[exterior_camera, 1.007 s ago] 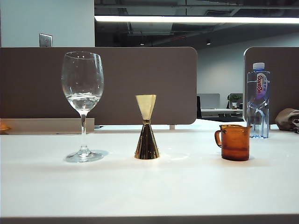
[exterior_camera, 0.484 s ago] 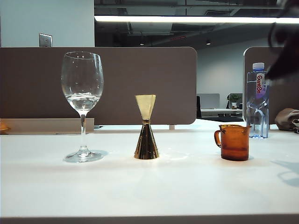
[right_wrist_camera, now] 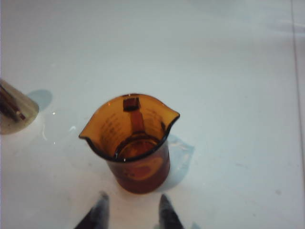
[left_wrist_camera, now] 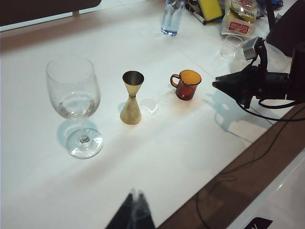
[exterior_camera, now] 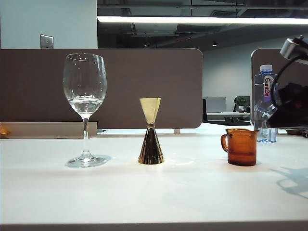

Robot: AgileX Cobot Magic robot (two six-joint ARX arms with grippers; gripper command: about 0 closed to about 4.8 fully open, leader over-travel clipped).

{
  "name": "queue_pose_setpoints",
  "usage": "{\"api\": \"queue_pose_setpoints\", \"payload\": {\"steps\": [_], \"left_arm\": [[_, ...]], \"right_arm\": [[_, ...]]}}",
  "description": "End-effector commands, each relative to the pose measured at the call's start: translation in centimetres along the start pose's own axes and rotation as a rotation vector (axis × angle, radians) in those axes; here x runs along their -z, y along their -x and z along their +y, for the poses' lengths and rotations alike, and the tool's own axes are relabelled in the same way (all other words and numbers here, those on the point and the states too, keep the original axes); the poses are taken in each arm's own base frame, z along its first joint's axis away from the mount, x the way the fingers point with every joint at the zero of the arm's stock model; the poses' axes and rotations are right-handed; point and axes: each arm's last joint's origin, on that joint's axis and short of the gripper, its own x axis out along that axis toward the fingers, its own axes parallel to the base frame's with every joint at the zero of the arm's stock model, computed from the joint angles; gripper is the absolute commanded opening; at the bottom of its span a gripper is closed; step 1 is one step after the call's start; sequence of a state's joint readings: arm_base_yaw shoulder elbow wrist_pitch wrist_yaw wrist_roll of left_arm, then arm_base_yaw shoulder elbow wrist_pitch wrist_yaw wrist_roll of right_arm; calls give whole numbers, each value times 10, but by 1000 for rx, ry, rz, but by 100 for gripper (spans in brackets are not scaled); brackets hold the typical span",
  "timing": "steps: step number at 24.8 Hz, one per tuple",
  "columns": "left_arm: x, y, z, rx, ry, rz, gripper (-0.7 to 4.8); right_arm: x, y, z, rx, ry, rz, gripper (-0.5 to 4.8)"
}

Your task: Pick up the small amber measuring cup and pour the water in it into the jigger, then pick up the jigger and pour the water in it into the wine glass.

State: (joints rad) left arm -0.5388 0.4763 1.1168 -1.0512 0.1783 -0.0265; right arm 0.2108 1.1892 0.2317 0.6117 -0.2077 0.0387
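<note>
The small amber measuring cup (right_wrist_camera: 135, 145) stands upright on the white table, its handle turned toward the jigger (exterior_camera: 150, 137). My right gripper (right_wrist_camera: 133, 201) is open just short of the cup, with nothing between its fingers; in the left wrist view this gripper (left_wrist_camera: 215, 85) points at the cup (left_wrist_camera: 187, 85) from the side away from the jigger. The gold jigger (left_wrist_camera: 131, 98) stands in the middle and the wine glass (exterior_camera: 85, 110) at the left, a little clear water in its bowl. Water in the cup cannot be made out. My left gripper (left_wrist_camera: 136, 194) is shut, held high above the table.
A clear bottle (exterior_camera: 265, 103) with a blue label stands behind the cup. A small wet patch (left_wrist_camera: 149, 105) lies beside the jigger. Packets and a small clear glass (left_wrist_camera: 231, 45) sit at the far right. Brown partitions (exterior_camera: 144, 86) close off the back.
The right arm has come into the exterior view from the upper right and dropped to cup height beside the amber cup. Glass, jigger and cup have not moved.
</note>
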Motion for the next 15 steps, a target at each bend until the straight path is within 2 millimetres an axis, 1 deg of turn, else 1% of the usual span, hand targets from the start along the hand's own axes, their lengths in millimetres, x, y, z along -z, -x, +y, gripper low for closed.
{"api": "queue_pose_setpoints", "payload": {"steps": [1, 3, 5, 6, 7, 8, 14, 15], "left_arm": [[-1, 0, 0, 0, -6, -13, -2], [-1, 0, 0, 1, -6, -13, -2], [-1, 0, 0, 1, -6, -13, -2], [-1, 0, 0, 1, -6, -13, -2], [-2, 0, 0, 1, -6, -13, -2], [-1, 0, 0, 1, -6, -13, -2], [-1, 0, 0, 1, -6, -13, -2], [-2, 0, 0, 1, -6, -13, -2]], "right_arm": [[4, -8, 2, -25, -5, -14, 172], [10, -16, 4, -47, 1, -4, 178], [15, -24, 3, -48, 3, -11, 228], [16, -27, 3, -48, 3, -14, 238], [19, -31, 2, -48, 4, -19, 264], [20, -32, 1, -48, 6, -24, 279], [25, -43, -1, -48, 41, -27, 282], [24, -46, -1, -46, 48, -25, 290]]}}
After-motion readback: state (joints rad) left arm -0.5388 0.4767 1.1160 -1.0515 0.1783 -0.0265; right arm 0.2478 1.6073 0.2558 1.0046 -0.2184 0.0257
